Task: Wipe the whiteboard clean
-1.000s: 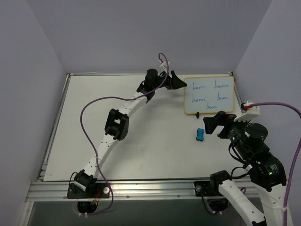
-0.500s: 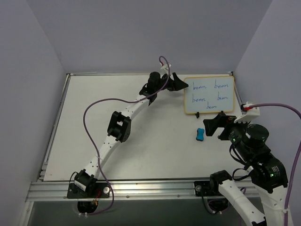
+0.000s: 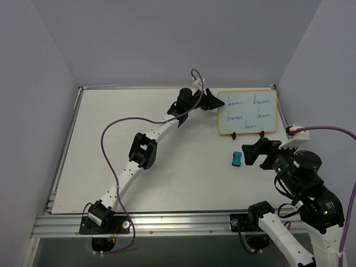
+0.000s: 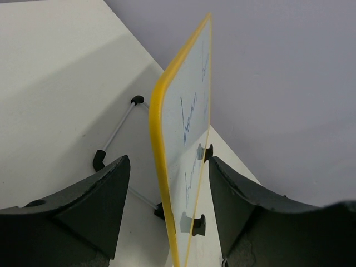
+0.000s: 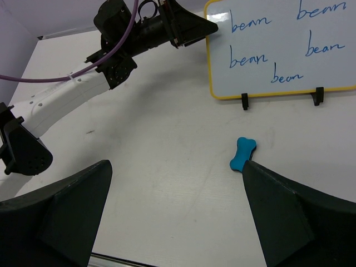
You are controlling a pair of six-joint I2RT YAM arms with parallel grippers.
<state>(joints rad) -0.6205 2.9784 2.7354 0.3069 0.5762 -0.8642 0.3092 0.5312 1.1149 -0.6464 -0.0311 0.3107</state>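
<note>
Yellow-framed whiteboard [image 4: 189, 111] | edge-on between left jaws | gaps both sides

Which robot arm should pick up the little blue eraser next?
Right. Its open right gripper hovers just beside the blue eraser, while the left gripper straddles the whiteboard edge, farther away.

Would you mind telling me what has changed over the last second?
The left gripper moved right and now straddles the left edge of the whiteboard, jaws open on either side, not touching it. The right gripper shifted slightly nearer, still open. The whiteboard, still written on, and the blue eraser stayed put.
</note>
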